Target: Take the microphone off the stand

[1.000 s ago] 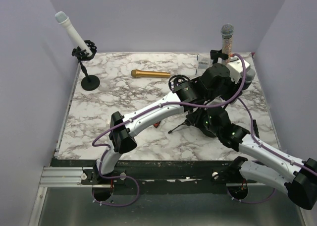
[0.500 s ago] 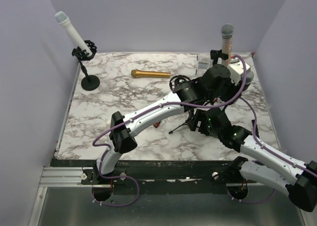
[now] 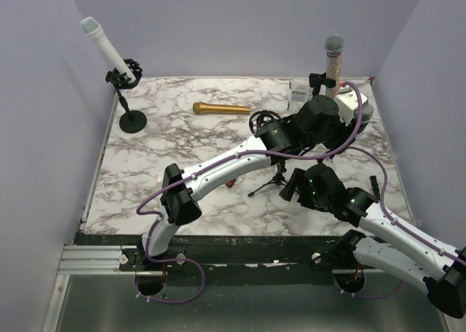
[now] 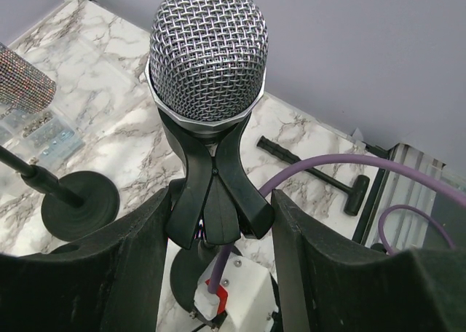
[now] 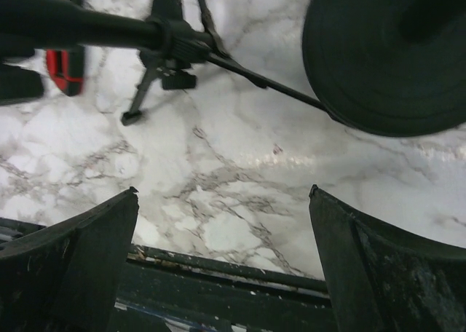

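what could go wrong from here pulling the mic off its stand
1. The right gripper is open and clear of the round-based stand, so nothing seems to steady it; a pull may tip or drag it.
2. The left gripper grips the microphone right at the clip, so the clip might not release.
3. The purple cable loops close by and could snag.

Metal-mesh microphone point(image 4: 208, 52) head, glossy marble table point(image 4: 109, 77).

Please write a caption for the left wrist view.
Left pincer clamps the black clip holding the microphone.
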Controlling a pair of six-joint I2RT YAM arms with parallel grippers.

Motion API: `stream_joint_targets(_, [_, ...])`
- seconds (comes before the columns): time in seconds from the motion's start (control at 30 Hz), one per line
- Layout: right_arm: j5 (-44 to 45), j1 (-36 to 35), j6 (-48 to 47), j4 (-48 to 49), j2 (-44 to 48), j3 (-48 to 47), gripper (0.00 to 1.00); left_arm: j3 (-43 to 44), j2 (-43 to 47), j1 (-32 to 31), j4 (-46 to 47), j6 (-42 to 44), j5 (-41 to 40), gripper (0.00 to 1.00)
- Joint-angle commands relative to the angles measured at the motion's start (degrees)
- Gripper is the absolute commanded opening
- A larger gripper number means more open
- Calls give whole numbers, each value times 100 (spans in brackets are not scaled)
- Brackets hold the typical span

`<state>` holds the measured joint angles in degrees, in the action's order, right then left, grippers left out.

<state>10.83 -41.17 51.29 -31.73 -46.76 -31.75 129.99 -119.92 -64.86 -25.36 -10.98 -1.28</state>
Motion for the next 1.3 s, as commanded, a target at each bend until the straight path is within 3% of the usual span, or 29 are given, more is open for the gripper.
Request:
stream_joint_targets(0.0, [-145,14,620,-1132,6,-188,100,-229,305,-26,192,-44,-22,40])
stream_joint_targets(0.27, [552,18,1384,-2487,1296,-908,99,-813,665,-24,360,-71,-170,42])
stream_joint_targets(0.57, [2889,17,2099,-2642,2020,-1378,85,-1035,825,-27,363,-62,-221,43])
stream_joint_targets(0.87, [4260,14,-380,826,1985,193,84,-1077,830,-4,361,-77,-205,43])
stream_joint_targets(0.93, [4228,14,-1273,2057,2115,772,79,-1088,821,0,377,-112,-189,43])
stream_joint_targets(1.1, [3228,13,-3445,5251,2318,2011,77,-1130,826,11,418,-166,-118,43])
stream_joint_targets(1.17, [3579,15,-3626,5697,2124,2188,77,-1134,829,21,420,-200,-86,43])
stream_joint_targets(1.27, [3929,13,-3960,6544,1664,2421,67,-1152,830,40,458,-233,-35,43])
